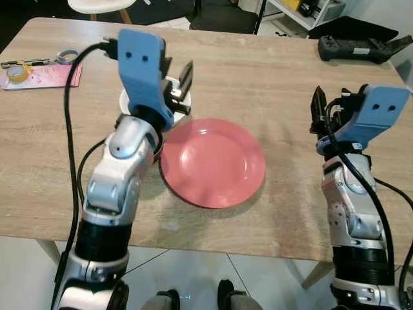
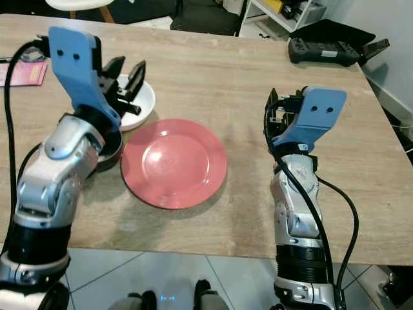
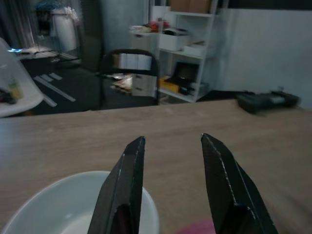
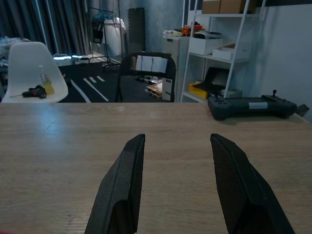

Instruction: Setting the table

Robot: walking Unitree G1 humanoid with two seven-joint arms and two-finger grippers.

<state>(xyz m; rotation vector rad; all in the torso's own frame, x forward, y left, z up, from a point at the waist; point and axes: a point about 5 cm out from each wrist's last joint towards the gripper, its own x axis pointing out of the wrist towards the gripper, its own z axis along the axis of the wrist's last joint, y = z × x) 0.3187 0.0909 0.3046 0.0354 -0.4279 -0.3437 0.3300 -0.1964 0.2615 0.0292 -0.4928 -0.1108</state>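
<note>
The left gripper (image 2: 128, 76) hovers spread-fingered over the white bowl (image 2: 143, 97) beside the red plate (image 2: 174, 163); rigid, slick, breakable, it is probably best pinched at the rim, while the right gripper (image 4: 178, 183) hangs released.

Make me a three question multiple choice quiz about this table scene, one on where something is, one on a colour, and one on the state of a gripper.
1. Where is the white bowl?
A. on the plate
B. on the table beyond the plate, toward the robot's left
C. on the floor

2. What colour is the plate?
A. red
B. green
C. white

3. How is the left gripper?
A. shut on the plate
B. shut on a cup
C. open, above the bowl

Answers:
1 B: the bowl sits on the wooden table just past the plate's left edge.
2 A: the plate is plainly red.
3 C: the left wrist view shows its fingers spread with nothing between them.
</note>
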